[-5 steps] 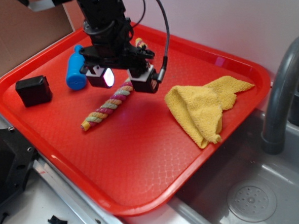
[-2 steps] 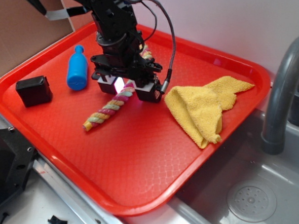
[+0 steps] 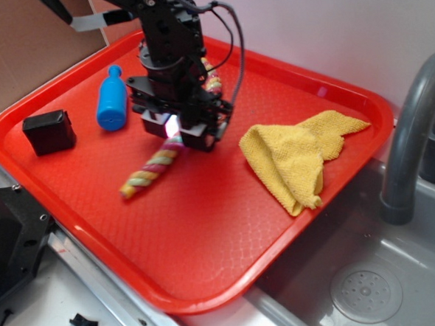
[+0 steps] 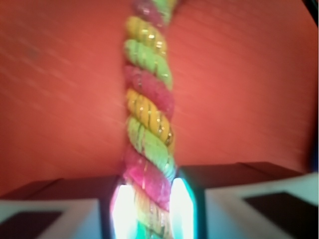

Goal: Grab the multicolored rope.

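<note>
Black pincer (image 3: 177, 129), spread a second ago, now pinches the twisted multicolored rope (image 4: 147, 124): grasp apparently secured.

Multicolored rope (image 3: 152, 169) middle behind tool (image 3: 176, 133)

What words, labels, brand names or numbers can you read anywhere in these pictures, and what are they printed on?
None can be read.
The blue bottle, the black box, the yellow cloth, the red tray and the multicolored rope show no print.
The gripper shows only a glowing light, no lettering.
The wrist view is blurred and shows no text.
</note>
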